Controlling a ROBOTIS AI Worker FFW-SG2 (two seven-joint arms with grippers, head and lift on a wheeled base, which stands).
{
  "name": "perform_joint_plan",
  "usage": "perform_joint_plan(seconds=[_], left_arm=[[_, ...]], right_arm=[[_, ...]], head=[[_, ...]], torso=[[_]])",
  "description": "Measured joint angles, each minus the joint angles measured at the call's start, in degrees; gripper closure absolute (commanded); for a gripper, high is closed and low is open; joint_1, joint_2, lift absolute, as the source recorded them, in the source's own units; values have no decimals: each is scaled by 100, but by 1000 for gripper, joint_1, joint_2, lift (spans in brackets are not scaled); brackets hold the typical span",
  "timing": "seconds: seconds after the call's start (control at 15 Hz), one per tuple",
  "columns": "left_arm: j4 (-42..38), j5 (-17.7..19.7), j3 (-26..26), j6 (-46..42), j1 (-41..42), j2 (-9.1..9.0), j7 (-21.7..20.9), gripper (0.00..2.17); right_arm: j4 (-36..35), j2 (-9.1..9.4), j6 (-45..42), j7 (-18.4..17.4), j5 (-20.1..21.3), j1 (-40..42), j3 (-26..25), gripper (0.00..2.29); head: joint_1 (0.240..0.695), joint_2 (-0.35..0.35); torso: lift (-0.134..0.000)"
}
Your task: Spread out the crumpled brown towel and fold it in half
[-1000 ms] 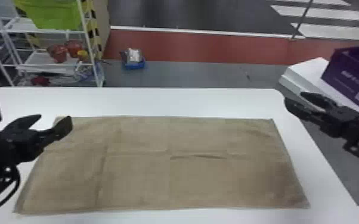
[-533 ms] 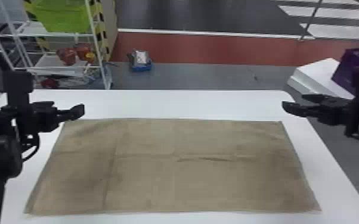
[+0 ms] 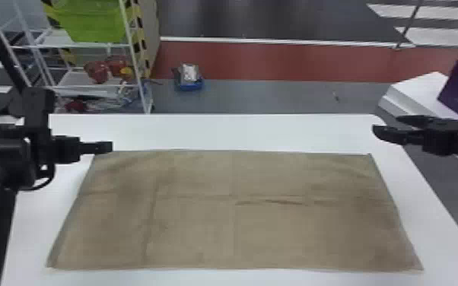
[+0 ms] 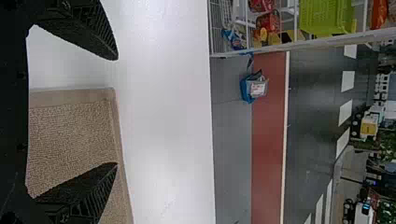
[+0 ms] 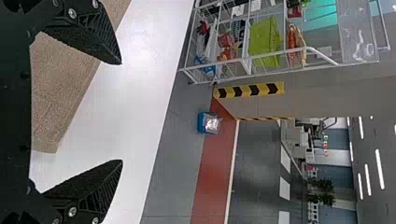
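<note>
The left gripper, with 2 flat black fingers (image 4: 116, 111), has swung round edge-on at the far-left corner of the thin brown rectangular towel (image 3: 201, 228), while the towel's outline and its shallow crease have stayed as they were; to me the spreading looks done and the fold is about to start. That gripper is empty, its fingers wide apart, and its wrist view shows the towel's corner between them, though I can't tell whether they touch the cloth. The matching black right gripper (image 5: 122, 113) is spread wide too, holding nothing, near the far-right corner and apart from it. The towel lies flat, long side across, on the smooth white table (image 3: 217, 129). Gripping those 2 far corners and drawing them nearward seems the likely next move.
</note>
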Motion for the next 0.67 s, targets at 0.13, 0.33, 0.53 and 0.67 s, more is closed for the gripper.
perform_joint_plan(seconds=[0.13,0.33,0.53,0.67], left_arm=[[492,-17,-2,4,-222,94,-42,83],[799,48,14,-269,-278,176,-229,83],[1016,6,-10,-716,-315,189,-291,83],[1274,-77,-41,-861,-419,192,-315,80]], right_arm=[[-49,0,3,34,-38,22,28,147],[-167,6,53,77,-78,88,32,147],[-203,7,55,95,-133,114,31,171],[-205,7,44,120,-151,115,43,174]], head=[[693,-30],[695,-20],[695,-20],[695,-17]], torso=[[-123],[-123],[-123],[-123]])
